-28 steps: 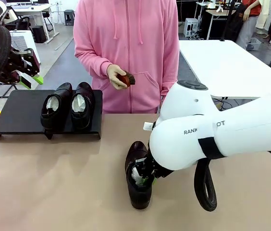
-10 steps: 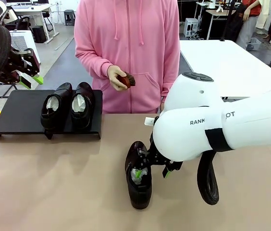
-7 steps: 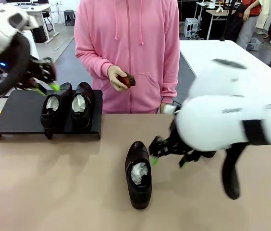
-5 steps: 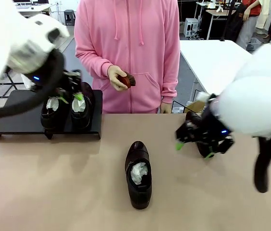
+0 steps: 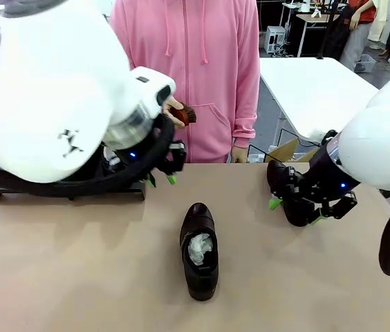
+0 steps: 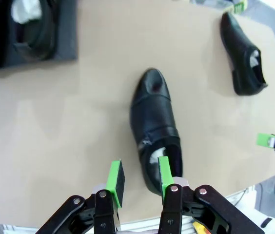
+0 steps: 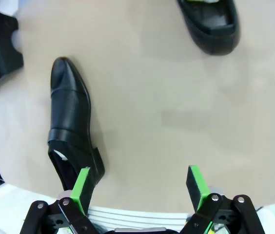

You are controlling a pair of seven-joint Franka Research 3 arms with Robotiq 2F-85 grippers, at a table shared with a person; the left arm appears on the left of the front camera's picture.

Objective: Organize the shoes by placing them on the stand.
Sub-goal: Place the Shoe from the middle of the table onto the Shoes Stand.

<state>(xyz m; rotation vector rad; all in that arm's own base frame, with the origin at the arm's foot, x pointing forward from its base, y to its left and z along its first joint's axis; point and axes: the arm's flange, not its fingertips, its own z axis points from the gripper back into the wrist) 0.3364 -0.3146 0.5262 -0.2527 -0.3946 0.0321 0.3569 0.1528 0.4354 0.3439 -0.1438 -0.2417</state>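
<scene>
I'm hovering my left gripper (image 6: 140, 178), narrow and empty, near the middle shoe (image 5: 199, 249); right gripper (image 7: 138, 187) gaping wide, empty, to its right.

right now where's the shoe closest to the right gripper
In the front view the shoe lies on the right half of the table, partly behind the right gripper and to the right of the middle shoe.
</scene>
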